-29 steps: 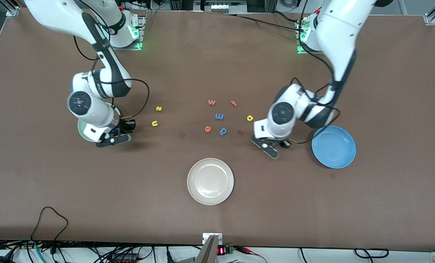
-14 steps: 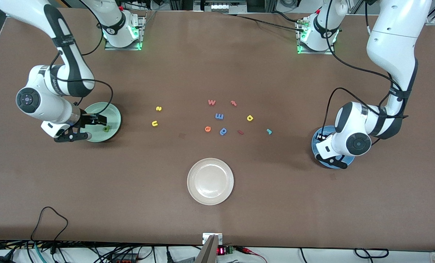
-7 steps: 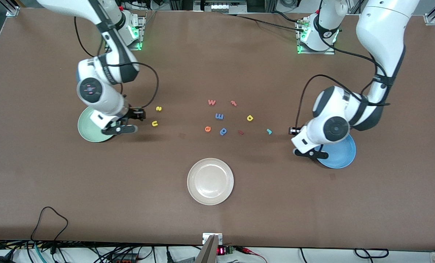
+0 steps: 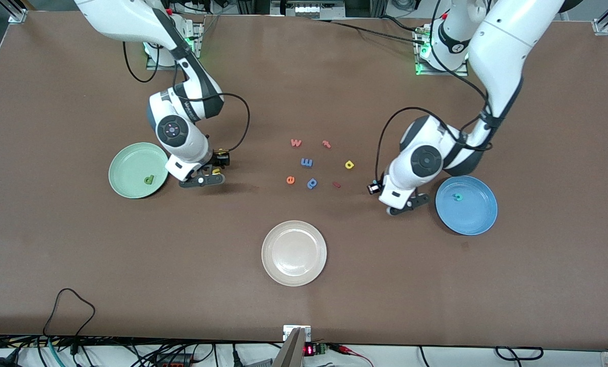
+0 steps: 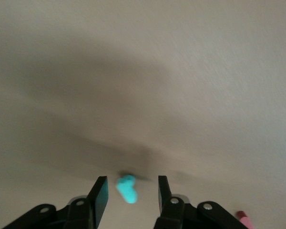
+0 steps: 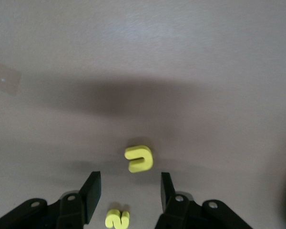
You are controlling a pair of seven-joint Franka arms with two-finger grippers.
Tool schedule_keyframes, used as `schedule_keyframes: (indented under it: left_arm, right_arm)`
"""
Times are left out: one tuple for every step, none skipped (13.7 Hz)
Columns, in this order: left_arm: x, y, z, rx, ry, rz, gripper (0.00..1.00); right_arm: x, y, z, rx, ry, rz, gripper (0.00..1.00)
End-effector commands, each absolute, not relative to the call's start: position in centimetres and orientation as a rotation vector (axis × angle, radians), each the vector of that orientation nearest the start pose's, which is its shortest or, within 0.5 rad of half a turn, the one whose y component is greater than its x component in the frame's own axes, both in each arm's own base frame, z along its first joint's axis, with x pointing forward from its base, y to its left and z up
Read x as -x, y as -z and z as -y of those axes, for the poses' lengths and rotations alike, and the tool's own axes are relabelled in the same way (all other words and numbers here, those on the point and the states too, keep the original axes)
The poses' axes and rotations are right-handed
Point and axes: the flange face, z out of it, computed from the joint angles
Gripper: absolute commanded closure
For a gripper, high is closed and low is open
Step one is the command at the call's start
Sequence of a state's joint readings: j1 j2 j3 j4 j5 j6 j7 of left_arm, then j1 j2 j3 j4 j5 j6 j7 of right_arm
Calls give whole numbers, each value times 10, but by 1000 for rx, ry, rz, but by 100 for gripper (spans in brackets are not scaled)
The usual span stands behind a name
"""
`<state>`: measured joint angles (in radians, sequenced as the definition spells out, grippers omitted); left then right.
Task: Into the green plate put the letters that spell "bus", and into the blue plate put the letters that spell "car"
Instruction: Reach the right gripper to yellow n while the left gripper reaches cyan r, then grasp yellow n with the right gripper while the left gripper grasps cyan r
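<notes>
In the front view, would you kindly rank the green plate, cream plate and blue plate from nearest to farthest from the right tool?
From the right tool:
1. green plate, beside it at the right arm's end.
2. cream plate, mid-table, nearer the camera.
3. blue plate, at the left arm's end.

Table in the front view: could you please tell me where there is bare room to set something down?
Free: the table between the white plate and the camera edge, and between white plate and green plate. Crowded: around the blue m, flanked by the right gripper over the yellow u and the left gripper over the teal r.
</notes>
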<state>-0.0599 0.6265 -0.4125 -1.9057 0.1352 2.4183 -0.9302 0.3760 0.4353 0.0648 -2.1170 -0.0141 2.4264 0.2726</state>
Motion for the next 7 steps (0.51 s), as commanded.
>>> schedule_keyframes:
  left_arm:
    - [-547, -179, 277, 3157, -205, 685, 50]
    - [-546, -176, 276, 3154, -212, 680, 50]
    - [-543, -175, 277, 3151, -219, 675, 50]
    - [-544, -177, 276, 3148, -219, 673, 50]
    - [-544, -180, 276, 3147, -215, 672, 50]
    - [-544, -183, 275, 3136, -226, 667, 50]
    - [-544, -188, 273, 3116, -245, 654, 50]
  right_arm:
    - [-513, -189, -242, 3144, -188, 321, 50]
    - [-512, -186, -242, 3145, -195, 330, 51]
    - [-513, -185, -241, 3146, -193, 363, 52]
    - [-515, -186, -242, 3136, -181, 418, 52]
    - [-516, -186, -241, 3132, -177, 435, 52]
    - [-517, -186, -240, 3131, -177, 435, 52]
    - [-517, -186, -240, 3131, -170, 437, 52]
